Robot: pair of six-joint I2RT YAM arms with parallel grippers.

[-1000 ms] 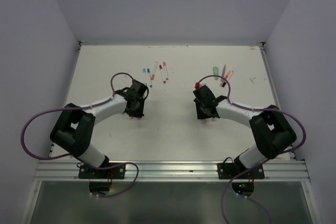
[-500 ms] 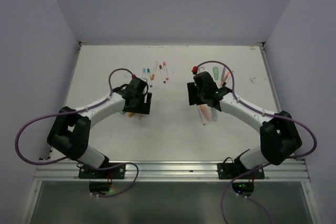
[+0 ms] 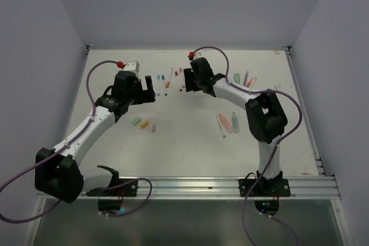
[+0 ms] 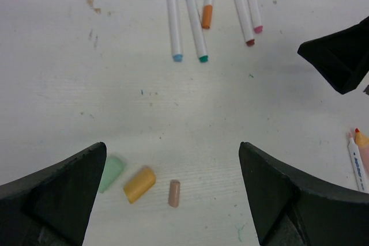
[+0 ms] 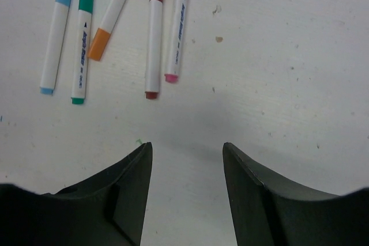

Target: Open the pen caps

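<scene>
**Top external.** A row of five capped pens (image 3: 170, 80) is recorded at the far middle of the tabletop (image 3: 190, 159), long axes running roughly far to near. The left fingers (image 3: 144, 91) are spread wide just left of the row. The right fingers (image 3: 187, 80) are partly spread just right of it. Nothing is held by either. Three loose caps (image 3: 144, 124) are listed nearward and left of the row.

**Left wrist.** The row is seen ahead, well apart from the fingers, with the loose caps nearer.

**Right wrist.** The brown pen (image 5: 154, 36) and pink pen (image 5: 177, 27) lie almost straight ahead of the gap, shafts pointing back toward it. The right arm is judged nearer.
</scene>
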